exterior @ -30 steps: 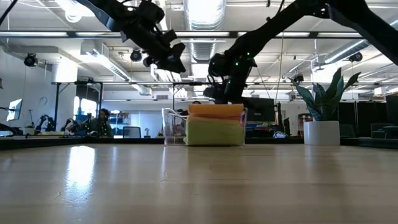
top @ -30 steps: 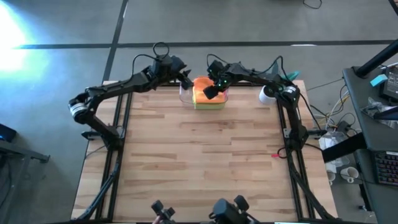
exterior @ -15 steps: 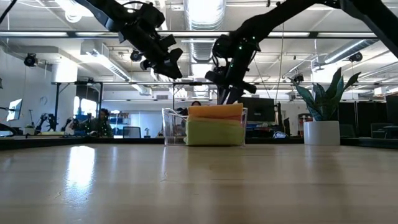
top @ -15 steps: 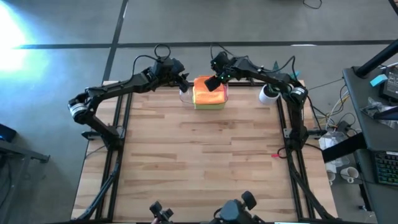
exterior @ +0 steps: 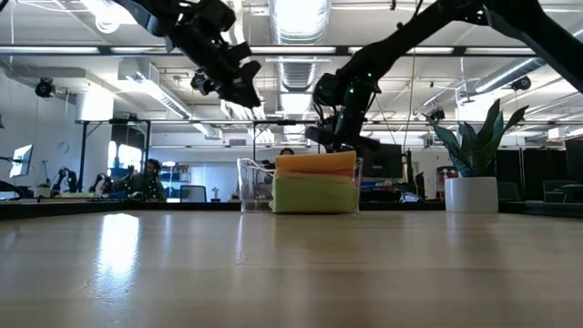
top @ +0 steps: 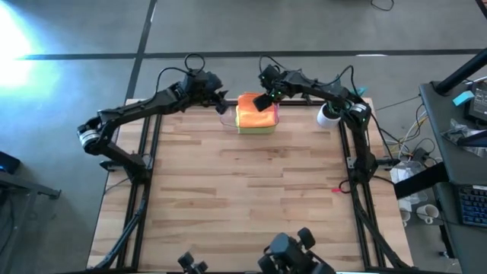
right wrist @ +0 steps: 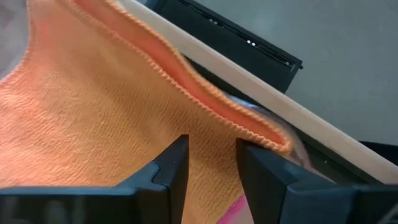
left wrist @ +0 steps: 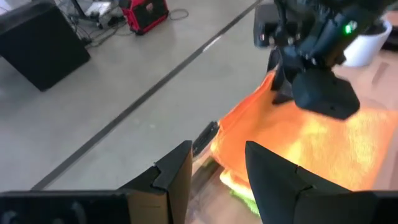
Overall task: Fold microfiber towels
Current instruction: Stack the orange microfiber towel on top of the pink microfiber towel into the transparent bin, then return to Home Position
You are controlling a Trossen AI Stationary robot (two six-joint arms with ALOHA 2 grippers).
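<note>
Looks like a robotics lab or open workshop to us: behind the butcher-block table (exterior: 291,273) we see exposed ceiling ducts (exterior: 296,68), more robot rigs (exterior: 64,178), monitors (exterior: 378,159), and beside it a cluttered desk (top: 456,152) on concrete floor.

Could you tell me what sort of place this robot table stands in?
Most likely a robotics lab or open workshop: bare ceiling ducts and strip lights overhead, more robot arms at benches behind, and a desk with a keyboard and cables beside the wooden table.
</note>
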